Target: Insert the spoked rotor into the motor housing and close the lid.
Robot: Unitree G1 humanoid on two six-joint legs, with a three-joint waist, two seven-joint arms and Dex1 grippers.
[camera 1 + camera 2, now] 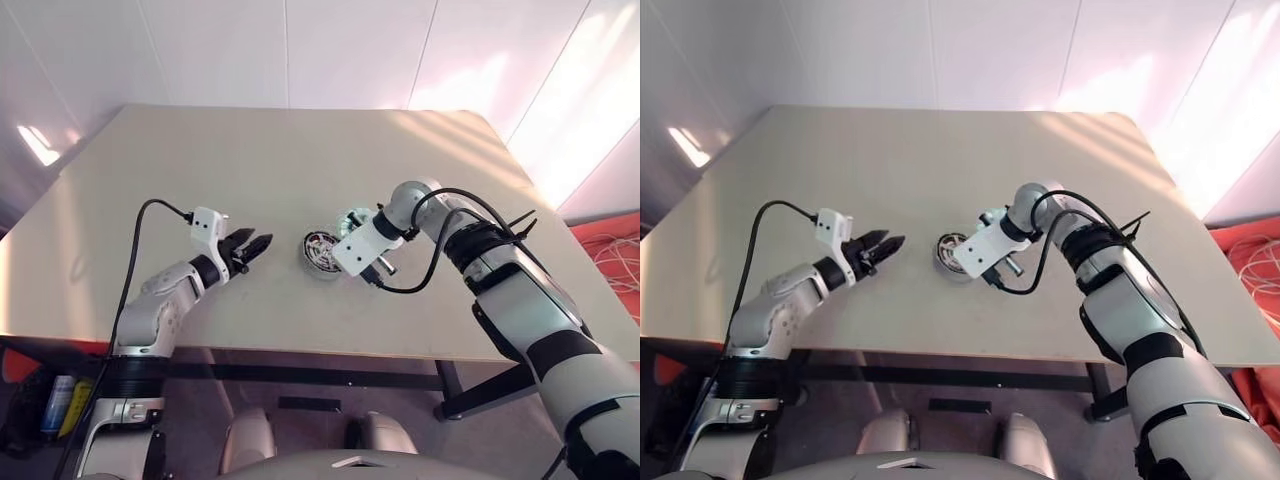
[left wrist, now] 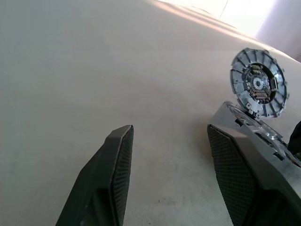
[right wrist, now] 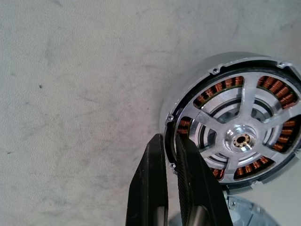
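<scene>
The motor housing (image 3: 188, 89) lies flat on the table, just in front of the middle. The spoked rotor (image 3: 221, 129) sits inside it, silver face up, with copper windings showing between the spokes. The lid (image 2: 257, 82) stands up from the housing's far edge, its ribbed inner face in the left wrist view. My right gripper (image 3: 170, 137) points steeply down at the housing's rim and is shut. The rim shows in the thin slit between the fingers (image 3: 151, 188), and whether it is pinched I cannot tell. My left gripper (image 1: 258, 245) hovers open a short way left of the housing (image 1: 322, 252).
The beige table (image 1: 300, 150) stretches far behind and to both sides of the motor. Its front edge runs close under both arms. A black cable (image 1: 430, 275) loops beside my right wrist. An orange mat with cords (image 1: 615, 255) lies on the floor to the right.
</scene>
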